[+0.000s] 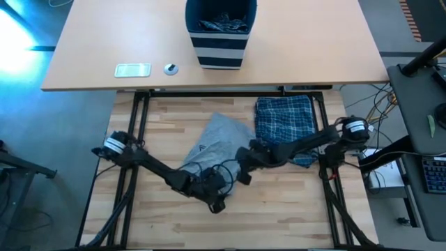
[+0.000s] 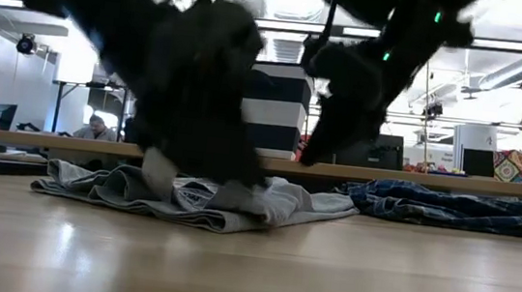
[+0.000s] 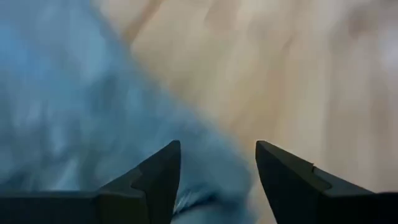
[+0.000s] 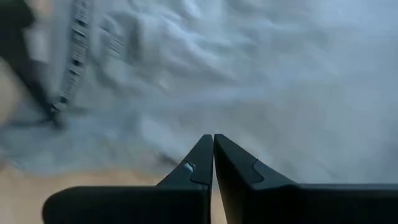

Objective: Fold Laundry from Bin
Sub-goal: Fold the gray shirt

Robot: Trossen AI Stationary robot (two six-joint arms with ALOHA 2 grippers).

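Observation:
A grey T-shirt point(image 1: 221, 139) lies rumpled in the middle of the wooden table point(image 1: 293, 209). A folded blue plaid garment point(image 1: 284, 122) lies flat to its right. The striped navy bin point(image 1: 219, 38) stands on the far tan table with more laundry point(image 1: 221, 24) inside. My left gripper point(image 3: 217, 168) is open and low over the shirt's near edge point(image 3: 205, 180), which shows between its fingers. My right gripper point(image 4: 213, 146) is shut on nothing and hangs above the shirt point(image 4: 261, 81), clear of it in the low view point(image 2: 313, 156). My left gripper slants down at the grey shirt's near edge point(image 3: 205, 180), one finger on either side of it. The view is blurred and I cannot tell whether the fingers touch the cloth.
On the far tan table lie a pale flat rectangle point(image 1: 132, 70) and a small round object point(image 1: 171, 68). Bare wood stretches along the near edge point(image 1: 279, 223) and at the left point(image 1: 150, 125). The two arms nearly meet over the shirt.

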